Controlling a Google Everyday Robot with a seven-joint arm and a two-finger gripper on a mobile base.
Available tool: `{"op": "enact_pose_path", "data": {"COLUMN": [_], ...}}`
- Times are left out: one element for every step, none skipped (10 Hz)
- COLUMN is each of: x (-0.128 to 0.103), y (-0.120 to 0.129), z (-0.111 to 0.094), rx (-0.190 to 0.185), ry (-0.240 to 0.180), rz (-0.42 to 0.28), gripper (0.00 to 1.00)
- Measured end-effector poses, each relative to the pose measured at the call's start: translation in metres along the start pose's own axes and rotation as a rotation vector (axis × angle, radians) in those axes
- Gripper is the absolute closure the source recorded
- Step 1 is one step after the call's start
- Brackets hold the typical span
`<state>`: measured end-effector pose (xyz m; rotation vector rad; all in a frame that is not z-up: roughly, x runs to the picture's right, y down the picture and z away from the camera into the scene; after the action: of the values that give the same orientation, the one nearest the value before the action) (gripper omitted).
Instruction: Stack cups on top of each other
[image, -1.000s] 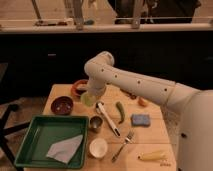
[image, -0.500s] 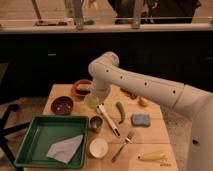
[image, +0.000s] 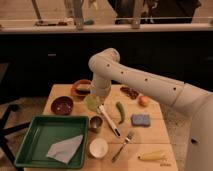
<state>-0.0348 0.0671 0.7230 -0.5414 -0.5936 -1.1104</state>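
The white arm reaches down from the right over the light wooden table (image: 156, 136), and its gripper (image: 96, 98) hangs well above the middle of the tabletop, mostly hidden under the thick wrist. The fingers are clenched and seem to grasp the pale yellow-green plastic cup (image: 91, 104), which sits tilted right at their tips; how they meet its rim cannot be made out. The dull silver-grey metal cup (image: 96, 123) stands upright on the table just in front of the fingers, toward the camera, apart from the green cup and not under it. A long white-handled utensil (image: 109, 120) lies slanted right beside the fingers, starting near the green cup and running toward the camera past the metal cup. To the far side of the fingers stands an orange-brown bowl (image: 81, 89) with something dark in it, and to the picture's left of them a dark red bowl (image: 62, 105). On the picture's right of the fingers lie a curved green pepper (image: 120, 112), then a blue rectangular sponge (image: 141, 119), a round orange fruit (image: 144, 101) and a dark reddish lump (image: 131, 92) farther back. Well in front of the fingers are a green rectangular plastic tray (image: 30, 145) holding a crumpled pale cloth (image: 65, 149), a round white cup (image: 98, 147), a metal fork (image: 123, 144) and a yellow corn cob (image: 152, 156) near the table's front edge.
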Motion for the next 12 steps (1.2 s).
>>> {"op": "enact_pose_path", "data": {"x": [-0.002,-0.004,-0.006,-0.007,-0.009,-0.011,-0.012,-0.016,-0.018,-0.020,-0.022,-0.025], "y": [0.002,0.005,0.008,0.012,0.019,0.024,0.028,0.034,0.038,0.040,0.042,0.042], "z": [-0.001,-0.001,-0.001,0.000,0.001,0.002,0.003,0.005,0.008,0.011,0.015,0.020], "rx": [-0.011,-0.022,-0.030,-0.038,-0.049,-0.054,-0.059,-0.062,-0.063,-0.054,-0.049,-0.043], "ry": [-0.016,-0.032,-0.039,-0.045,-0.051,-0.056,-0.060,-0.069,-0.076,-0.089,-0.100,-0.116], "rz": [0.004,0.013,0.020,0.029,0.041,0.049,0.056,0.065,0.071,0.077,0.080,0.078], "gripper": [1.00,1.00,1.00,1.00,1.00,1.00,1.00,1.00,1.00,1.00,1.00,1.00]}}
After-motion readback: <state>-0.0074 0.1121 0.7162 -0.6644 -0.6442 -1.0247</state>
